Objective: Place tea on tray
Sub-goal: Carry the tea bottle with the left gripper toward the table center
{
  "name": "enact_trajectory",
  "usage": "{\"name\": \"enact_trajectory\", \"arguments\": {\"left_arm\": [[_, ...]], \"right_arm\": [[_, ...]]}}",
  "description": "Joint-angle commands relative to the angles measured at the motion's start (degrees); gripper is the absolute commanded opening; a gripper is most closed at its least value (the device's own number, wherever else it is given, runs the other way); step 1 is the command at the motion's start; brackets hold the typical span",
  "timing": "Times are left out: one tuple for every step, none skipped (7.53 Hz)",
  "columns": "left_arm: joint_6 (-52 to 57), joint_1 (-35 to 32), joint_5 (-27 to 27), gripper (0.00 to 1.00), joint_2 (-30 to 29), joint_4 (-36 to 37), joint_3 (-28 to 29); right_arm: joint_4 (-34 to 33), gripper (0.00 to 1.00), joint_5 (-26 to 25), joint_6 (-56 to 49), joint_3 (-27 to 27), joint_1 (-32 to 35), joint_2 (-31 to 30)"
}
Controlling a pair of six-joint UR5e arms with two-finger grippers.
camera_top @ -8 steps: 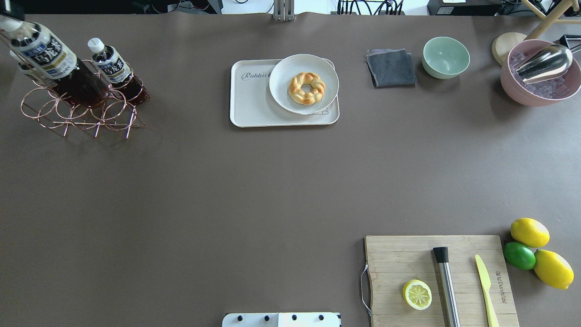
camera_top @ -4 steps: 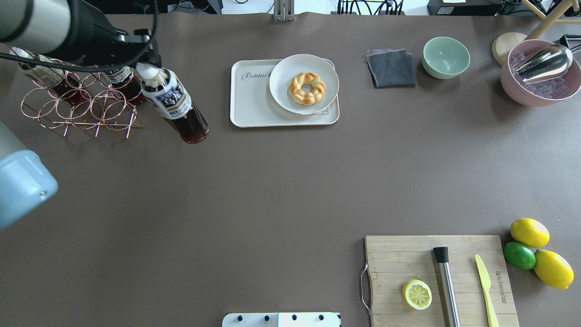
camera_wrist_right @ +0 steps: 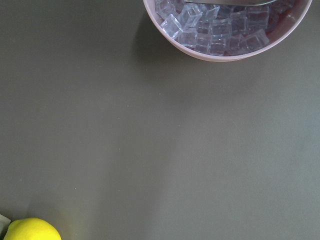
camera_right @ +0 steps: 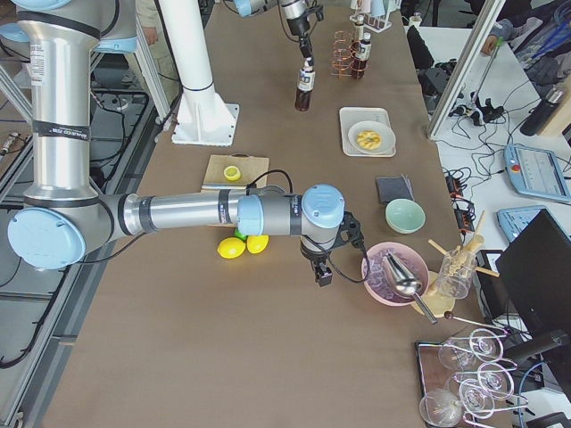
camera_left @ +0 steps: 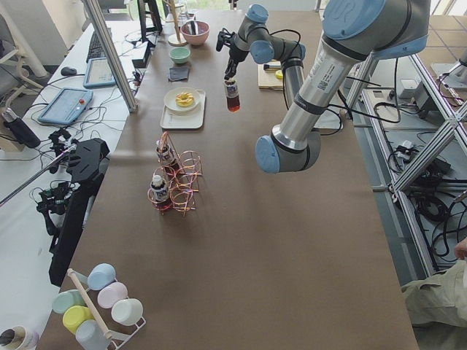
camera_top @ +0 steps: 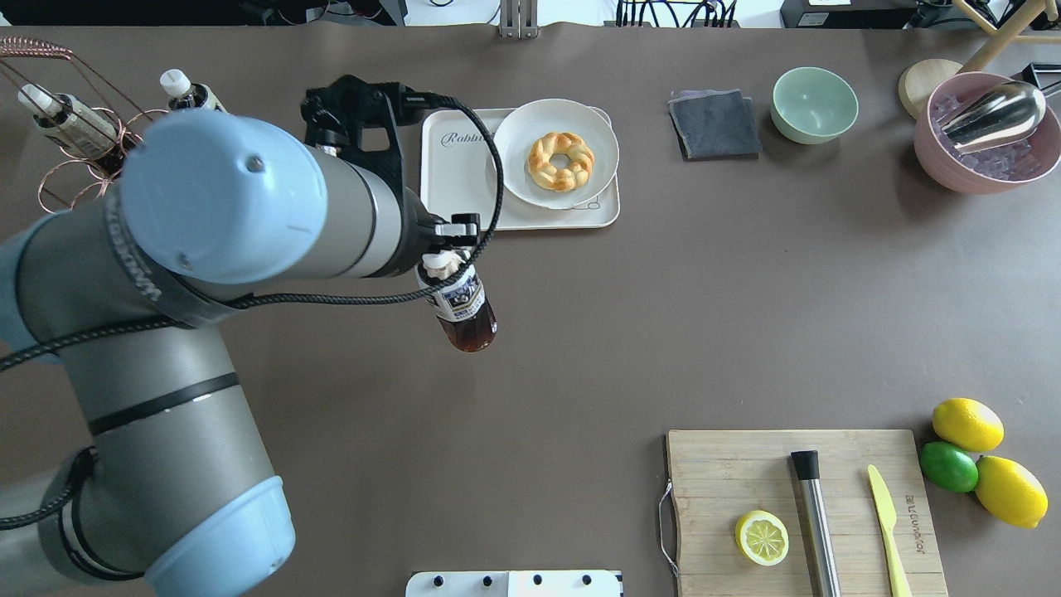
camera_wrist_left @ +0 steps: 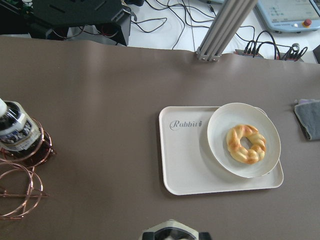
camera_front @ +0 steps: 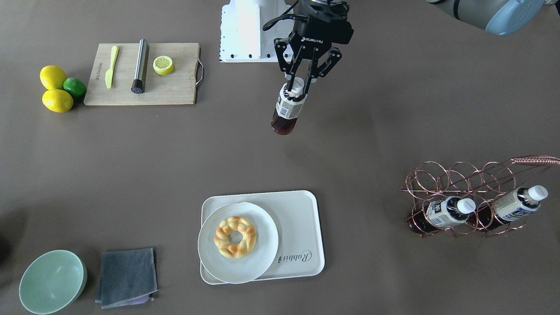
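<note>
My left gripper (camera_front: 298,85) is shut on the white cap of a tea bottle (camera_front: 286,111) and holds it upright in the air. In the overhead view the bottle (camera_top: 464,311) hangs just on my side of the white "Rabbit" tray (camera_top: 460,186), near its left part. The tray (camera_wrist_left: 185,160) lies ahead in the left wrist view, with the cap (camera_wrist_left: 170,232) at the bottom edge. Two more tea bottles (camera_front: 446,212) (camera_front: 516,205) lie in the copper wire rack (camera_front: 472,183). My right gripper (camera_right: 321,272) shows only in the right side view; I cannot tell if it is open.
A round white plate (camera_top: 518,178) with a twisted doughnut (camera_top: 561,160) fills the tray's right half. A grey cloth (camera_top: 714,124), a green bowl (camera_top: 814,104) and a pink ice bowl (camera_top: 982,137) stand at the far right. A wooden board (camera_top: 729,473) lies front right.
My left arm has carried the tea bottle away from the rack, to the right and towards me, to a spot in front of the tray.
</note>
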Motion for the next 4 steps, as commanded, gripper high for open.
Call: {"name": "enact_trajectory", "arguments": {"left_arm": [[-2.13, 7.83, 6.60, 0.00, -1.51, 0.06, 2.03], [-2.13, 8.11, 6.61, 0.00, -1.33, 0.06, 2.12], [-2.13, 8.55, 6.70, 0.00, -1.16, 0.06, 2.29], [-2.83, 8.90, 6.78, 0.00, -1.07, 0.14, 2.64]], "right_arm": [[0.00, 1.00, 1.08, -0.03, 0.39, -0.35, 0.12], [0.00, 1.00, 1.08, -0.03, 0.39, -0.35, 0.12], [0.00, 1.00, 1.08, -0.03, 0.48, -0.35, 0.12], [0.00, 1.00, 1.08, -0.12, 0.39, -0.52, 0.12]]}}
